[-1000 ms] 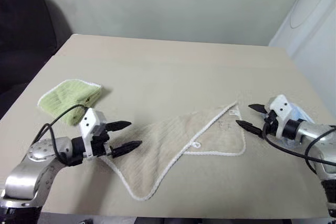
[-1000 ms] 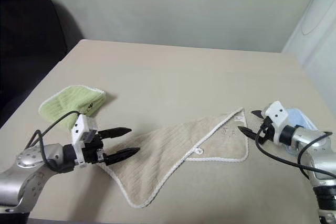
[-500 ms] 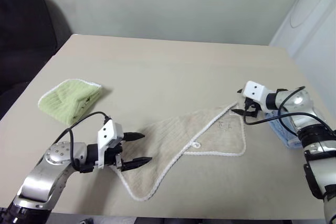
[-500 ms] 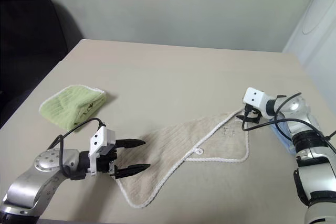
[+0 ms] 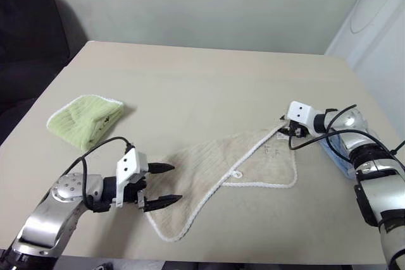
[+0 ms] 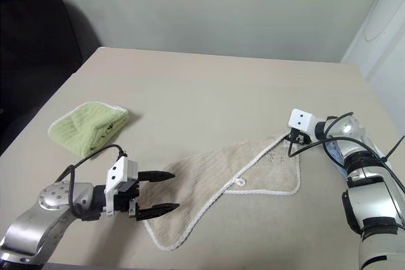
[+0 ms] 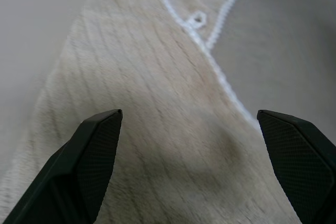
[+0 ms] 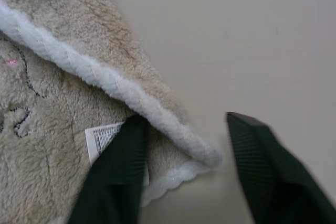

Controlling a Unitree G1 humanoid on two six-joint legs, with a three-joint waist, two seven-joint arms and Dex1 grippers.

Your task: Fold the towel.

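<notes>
The beige towel (image 5: 215,175) lies on the table, folded over diagonally, with white edging and a small white loop (image 5: 235,173). My left gripper (image 5: 176,183) hovers open just over the towel's near left part; ribbed cloth fills the space between its fingers (image 7: 94,150) in the left wrist view. My right gripper (image 5: 285,129) is at the towel's far right corner. In the right wrist view its fingers (image 8: 121,171) straddle that corner (image 8: 181,135), one against the cloth by a white label (image 8: 105,135). The other stands on bare table with a gap to the corner.
A folded lime-green towel (image 5: 85,120) lies at the left of the table (image 5: 190,80). A light-blue towel (image 5: 333,155) sits under my right forearm at the table's right edge. A dark chair (image 5: 31,30) stands beyond the far left corner.
My right gripper swung in from the right side to the towel's far right corner, and its fingers narrowed around it. My left gripper shifted slightly nearer over the towel, staying open.
</notes>
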